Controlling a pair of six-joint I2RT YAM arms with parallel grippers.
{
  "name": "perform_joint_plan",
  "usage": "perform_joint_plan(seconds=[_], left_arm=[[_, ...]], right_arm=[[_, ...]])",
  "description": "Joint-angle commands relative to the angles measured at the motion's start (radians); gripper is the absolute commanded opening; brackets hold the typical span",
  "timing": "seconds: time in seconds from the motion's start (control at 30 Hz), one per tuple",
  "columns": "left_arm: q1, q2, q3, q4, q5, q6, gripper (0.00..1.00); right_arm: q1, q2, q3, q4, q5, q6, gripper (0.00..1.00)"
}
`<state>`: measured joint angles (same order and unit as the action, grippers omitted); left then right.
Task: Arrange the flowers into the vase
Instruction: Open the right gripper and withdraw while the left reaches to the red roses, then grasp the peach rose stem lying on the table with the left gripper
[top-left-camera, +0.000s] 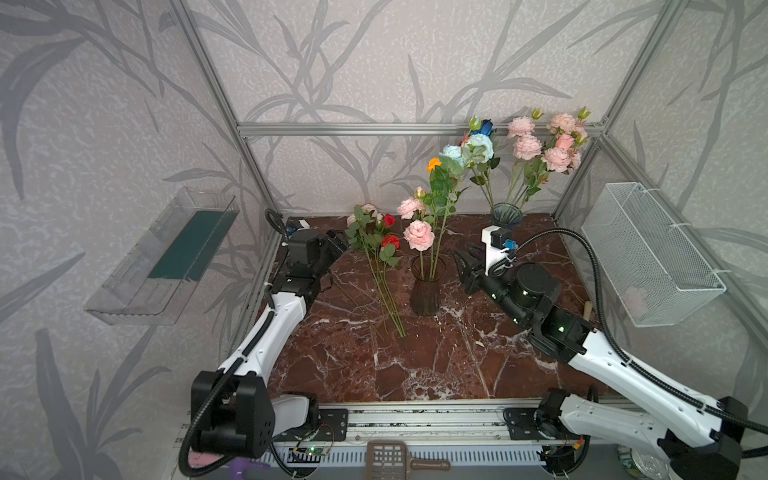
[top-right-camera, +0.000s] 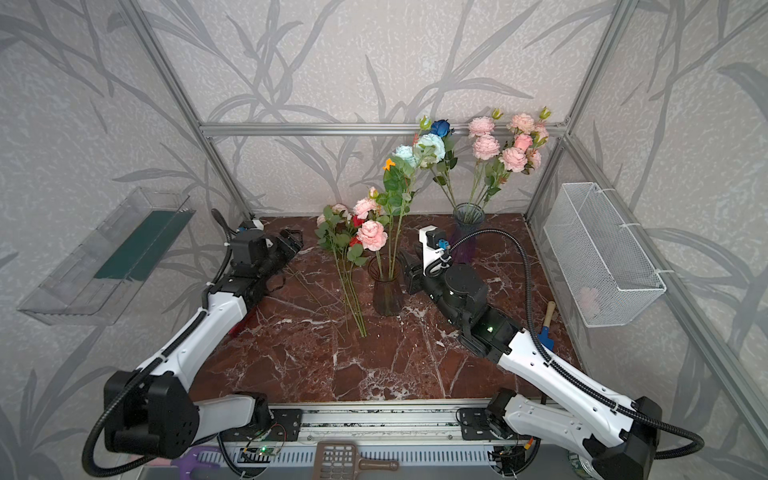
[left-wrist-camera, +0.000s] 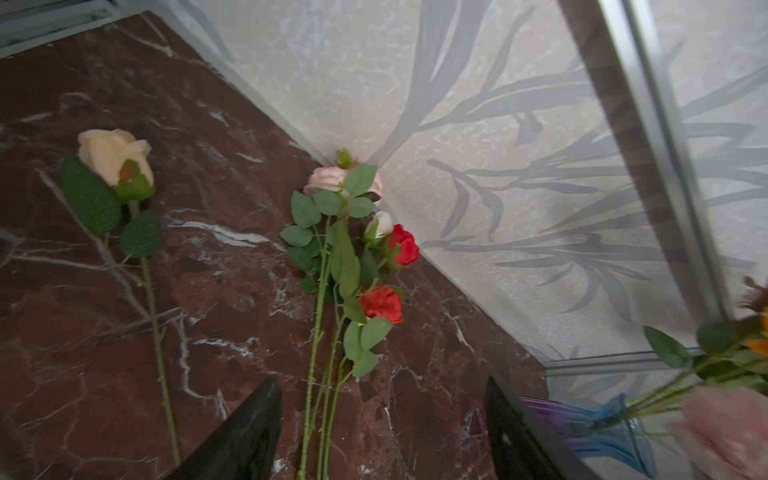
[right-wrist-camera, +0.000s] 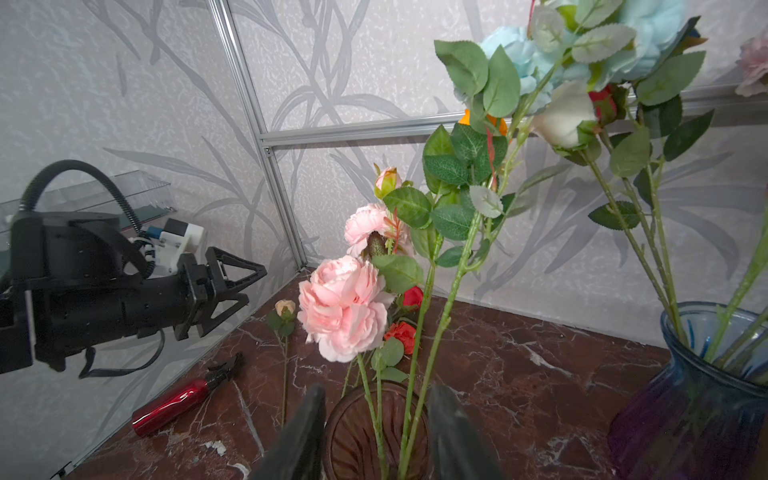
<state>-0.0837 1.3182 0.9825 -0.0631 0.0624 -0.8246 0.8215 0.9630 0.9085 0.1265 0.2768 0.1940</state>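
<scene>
A brown ribbed vase (top-left-camera: 424, 291) (top-right-camera: 386, 291) (right-wrist-camera: 361, 436) stands mid-table and holds pink flowers (top-left-camera: 419, 235) (right-wrist-camera: 345, 307) and leafy stems. My right gripper (top-left-camera: 463, 259) (right-wrist-camera: 376, 392) is open just right of it. Its jaws point at the stems above the vase's mouth without touching them. A bunch of red and pale pink flowers (top-left-camera: 382, 245) (left-wrist-camera: 374, 299) lies on the table left of the vase. My left gripper (top-left-camera: 338, 245) (left-wrist-camera: 382, 386) is open and hovers left of that bunch. A peach rose (left-wrist-camera: 112, 158) (right-wrist-camera: 285, 309) lies further left.
A blue-purple vase (top-left-camera: 506, 216) (right-wrist-camera: 706, 395) at the back holds blue and pink flowers (top-left-camera: 528, 145). A red spray bottle (right-wrist-camera: 178, 399) lies by the left wall under the left arm. A wire basket (top-left-camera: 652, 253) hangs on the right wall and a clear tray (top-left-camera: 166, 257) on the left.
</scene>
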Motion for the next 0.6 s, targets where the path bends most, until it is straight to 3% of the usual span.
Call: perform_joint_plan(seconds=[0.0, 0.2, 0.3, 0.4, 0.57], left_arm=[[0.006, 0.087, 0.075, -0.219, -0.103, 0.036, 0.76], [0.023, 0.304, 0.204, -0.347, -0.125, 0.120, 0.71], [0.030, 0.437, 0.297, -0.415, -0.090, 0.147, 0.57], [0.034, 0.555, 0.423, -0.557, -0.107, 0.149, 0.57], [0.038, 0.657, 0.482, -0.639, -0.183, 0.142, 0.55]], right_arm=[[0.004, -0.044, -0.055, 0.005, -0.010, 0.042, 0.42], [0.004, -0.108, -0.112, -0.016, 0.001, 0.036, 0.43], [0.004, -0.147, -0.145, -0.019, -0.026, 0.059, 0.44], [0.005, -0.184, -0.177, -0.033, -0.027, 0.062, 0.44], [-0.002, -0.232, -0.229, -0.035, -0.017, 0.078, 0.45]])
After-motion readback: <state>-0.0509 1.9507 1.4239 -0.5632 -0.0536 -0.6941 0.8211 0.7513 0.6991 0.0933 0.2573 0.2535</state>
